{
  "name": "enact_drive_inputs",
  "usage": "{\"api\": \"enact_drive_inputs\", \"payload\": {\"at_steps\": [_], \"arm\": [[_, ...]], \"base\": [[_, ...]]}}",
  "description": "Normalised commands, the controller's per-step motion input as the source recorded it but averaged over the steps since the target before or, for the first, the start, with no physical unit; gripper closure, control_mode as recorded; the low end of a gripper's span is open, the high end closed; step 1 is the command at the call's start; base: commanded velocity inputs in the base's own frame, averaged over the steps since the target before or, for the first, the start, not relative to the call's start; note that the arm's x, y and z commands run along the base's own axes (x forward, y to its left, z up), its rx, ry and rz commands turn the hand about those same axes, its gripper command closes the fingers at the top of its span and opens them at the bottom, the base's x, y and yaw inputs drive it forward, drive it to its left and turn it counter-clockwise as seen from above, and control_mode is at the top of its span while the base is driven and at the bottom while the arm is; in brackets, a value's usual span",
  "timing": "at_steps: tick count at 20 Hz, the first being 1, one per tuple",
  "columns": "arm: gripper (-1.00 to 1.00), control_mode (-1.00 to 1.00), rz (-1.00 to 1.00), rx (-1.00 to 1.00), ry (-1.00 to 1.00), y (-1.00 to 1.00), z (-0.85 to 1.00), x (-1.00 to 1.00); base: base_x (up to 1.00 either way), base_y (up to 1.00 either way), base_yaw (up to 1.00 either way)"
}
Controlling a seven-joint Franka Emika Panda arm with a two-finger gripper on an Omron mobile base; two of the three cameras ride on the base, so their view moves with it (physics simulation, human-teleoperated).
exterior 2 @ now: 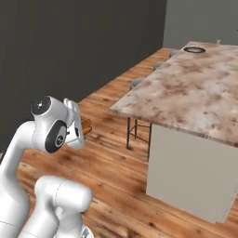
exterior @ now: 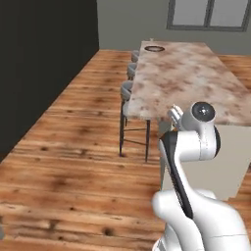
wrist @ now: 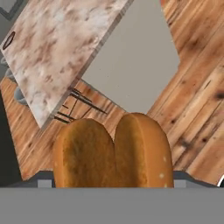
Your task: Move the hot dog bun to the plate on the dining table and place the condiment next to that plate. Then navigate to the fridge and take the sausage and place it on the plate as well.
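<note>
My gripper (wrist: 113,183) is shut on the golden-brown hot dog bun (wrist: 111,153), whose two halves bulge up between the fingers in the hand view. From the right base view a brown end of the bun (exterior 2: 86,126) pokes out beside the gripper (exterior 2: 78,122), held above the wooden floor. The left base view has the hand (exterior: 174,114) raised just short of the table's near end. A dark-rimmed plate (exterior: 155,48) lies at the far end of the long marble-topped dining table (exterior: 186,78); it is also the plate (exterior 2: 194,49) and the plate (wrist: 8,40) seen elsewhere.
Grey stools (exterior: 128,90) stand along the table's left side, the nearest on thin dark legs (exterior: 133,139). A dark wall (exterior: 39,59) runs along the left. The table's pale end panel (exterior 2: 186,172) faces me. Wooden floor (exterior: 73,162) lies open between wall and table.
</note>
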Motion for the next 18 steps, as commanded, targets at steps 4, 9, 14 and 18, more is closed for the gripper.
{"api": "enact_drive_inputs", "payload": {"at_steps": [4,9,14,18], "arm": [[1.00,1.00,0.00,0.00,0.00,0.00,0.00,0.00],[1.00,1.00,0.00,0.00,0.00,0.00,0.00,0.00],[1.00,1.00,0.00,0.00,0.00,0.00,0.00,0.00],[1.00,1.00,0.00,0.00,0.00,0.00,0.00,0.00]], "base": [[0.91,0.71,-0.41],[1.00,0.95,-0.39],[0.98,1.00,-0.30],[0.86,1.00,-0.27]]}}
